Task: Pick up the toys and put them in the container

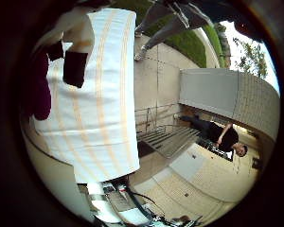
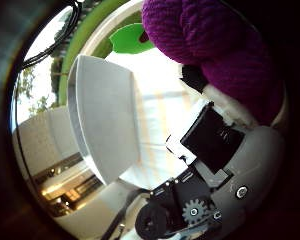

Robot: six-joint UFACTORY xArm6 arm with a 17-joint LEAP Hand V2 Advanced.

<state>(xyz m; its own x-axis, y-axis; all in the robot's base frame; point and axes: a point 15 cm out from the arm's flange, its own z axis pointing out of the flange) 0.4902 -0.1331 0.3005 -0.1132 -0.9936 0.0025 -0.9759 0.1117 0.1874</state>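
Purple knitted toy [image 2: 225,55] with a green leaf sits close against the palm, hand [image 2: 210,165] apparently curled round it, white-and-black fingers pressed to its side (grip depth hidden). White container [image 2: 102,130] stands just beside, on the striped cloth [image 1: 102,99] covering the surface. Judgement: toy is in carry. Keep the fingers closed, bring the toy squarely over the container's opening, release only once clear of its rim.
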